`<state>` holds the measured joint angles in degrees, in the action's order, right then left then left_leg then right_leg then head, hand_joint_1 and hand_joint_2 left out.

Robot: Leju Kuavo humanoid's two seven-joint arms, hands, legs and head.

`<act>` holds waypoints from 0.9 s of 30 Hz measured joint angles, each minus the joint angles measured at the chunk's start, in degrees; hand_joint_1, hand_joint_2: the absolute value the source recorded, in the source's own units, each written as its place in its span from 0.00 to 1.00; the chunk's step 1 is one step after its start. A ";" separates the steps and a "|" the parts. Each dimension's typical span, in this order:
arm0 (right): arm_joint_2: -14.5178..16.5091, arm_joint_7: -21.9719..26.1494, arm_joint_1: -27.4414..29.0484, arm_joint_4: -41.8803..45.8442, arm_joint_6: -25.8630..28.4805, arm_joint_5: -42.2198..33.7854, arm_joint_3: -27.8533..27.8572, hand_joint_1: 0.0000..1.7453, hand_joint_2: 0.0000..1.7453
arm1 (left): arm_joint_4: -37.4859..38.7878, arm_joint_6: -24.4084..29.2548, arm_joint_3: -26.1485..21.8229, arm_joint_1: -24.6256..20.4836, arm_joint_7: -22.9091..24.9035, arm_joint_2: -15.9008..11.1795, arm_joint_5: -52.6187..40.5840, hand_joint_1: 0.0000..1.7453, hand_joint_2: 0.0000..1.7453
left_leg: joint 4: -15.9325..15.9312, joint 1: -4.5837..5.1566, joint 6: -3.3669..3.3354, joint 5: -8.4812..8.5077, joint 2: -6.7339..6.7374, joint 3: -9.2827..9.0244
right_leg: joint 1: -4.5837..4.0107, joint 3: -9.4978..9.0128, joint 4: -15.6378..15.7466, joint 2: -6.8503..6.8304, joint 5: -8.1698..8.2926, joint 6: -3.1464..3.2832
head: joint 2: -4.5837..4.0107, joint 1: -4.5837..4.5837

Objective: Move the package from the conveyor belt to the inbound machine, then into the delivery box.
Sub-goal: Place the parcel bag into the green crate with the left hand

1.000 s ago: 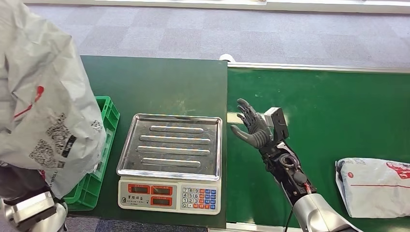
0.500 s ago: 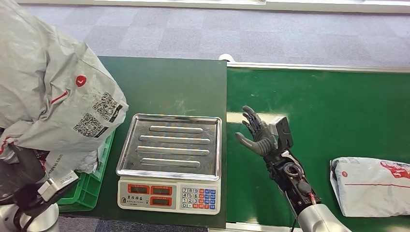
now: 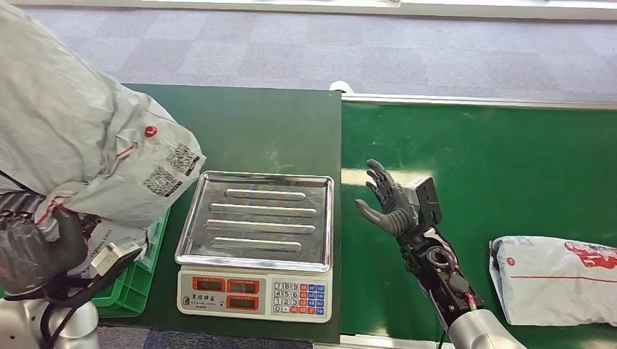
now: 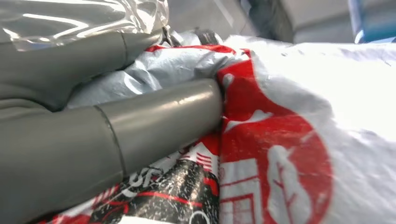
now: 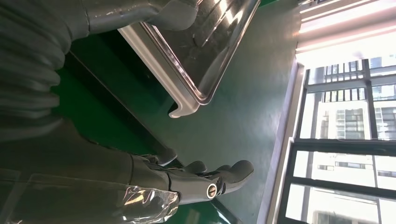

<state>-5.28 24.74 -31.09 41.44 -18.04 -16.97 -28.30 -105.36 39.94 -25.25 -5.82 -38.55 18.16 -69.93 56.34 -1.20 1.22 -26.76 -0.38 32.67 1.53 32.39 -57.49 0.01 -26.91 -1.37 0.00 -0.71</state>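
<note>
At the far left the left hand (image 3: 33,254) grips a big grey package (image 3: 80,145), which it holds up in the air above the green crate (image 3: 156,240); the package hides most of the crate. Its long axis runs from the upper left down toward the right, with the label end pointing at the scale (image 3: 256,243). The scale stands on the dark green table (image 3: 240,127), just beside the crate, its steel tray bare. To the right, the right hand (image 3: 385,198) hovers over the conveyor belt (image 3: 495,160) with fingers spread, holding nothing. At the far right a second package (image 3: 556,280) lies flat on the belt.
</note>
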 joint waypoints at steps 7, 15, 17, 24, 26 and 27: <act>0.17 0.01 -0.18 -0.11 -1.72 3.08 0.83 0.00 1.00 | 9.39 0.00 1.02 1.69 23.45 -0.76 -17.30 1.00 0.00 | 0.00 0.00 0.00 0.00 0.02 0.02 | 0.00 0.01 0.00 0.01 0.00 0.00 | 0.00 0.00; 0.57 -0.02 -1.65 -0.90 -2.28 4.12 2.21 0.00 1.00 | 13.39 0.02 10.76 4.36 39.77 -9.70 -19.87 0.96 0.00 | -0.01 -0.01 0.00 0.00 0.02 0.02 | -0.01 0.01 0.00 0.00 0.00 0.00 | 0.00 0.01; 0.57 -0.03 -1.69 -0.92 -2.28 4.12 2.46 0.00 1.00 | 13.99 0.02 12.22 4.38 40.88 -10.98 -19.88 0.56 0.00 | -0.01 -0.01 0.00 0.00 0.02 0.02 | -0.01 0.00 0.00 0.01 0.00 0.00 | 0.00 0.01; 0.60 -0.45 -1.62 -0.92 -2.19 4.30 2.81 0.00 1.00 | 12.90 0.04 14.51 4.36 39.35 -12.32 -19.38 0.00 0.00 | 0.01 0.00 0.00 0.00 0.01 0.02 | 0.00 0.00 0.00 0.01 0.00 0.00 | 0.00 -0.01; 0.62 -0.54 -1.62 -0.92 -2.10 4.33 2.87 0.00 1.00 | 12.01 0.05 14.75 4.30 37.81 -12.26 -18.81 0.00 0.00 | 0.00 0.00 0.00 0.00 0.00 0.02 | 0.00 0.01 0.00 0.01 0.00 0.00 | 0.00 0.00; 0.62 -0.54 -1.62 -0.92 -2.07 4.33 2.89 0.00 1.00 | 11.65 0.05 14.83 4.27 37.33 -12.22 -18.67 0.00 0.00 | 0.00 0.00 0.00 0.00 0.01 0.02 | 0.00 0.02 0.00 0.01 0.00 0.00 | 0.00 -0.01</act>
<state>-4.66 24.20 -32.70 40.52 -20.11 -12.64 -25.41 -93.71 39.99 -10.42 -1.55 -1.22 5.94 -88.60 56.35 -1.20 1.23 -26.76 -0.37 32.69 1.53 32.40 -57.49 0.02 -26.90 -1.37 0.00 -0.72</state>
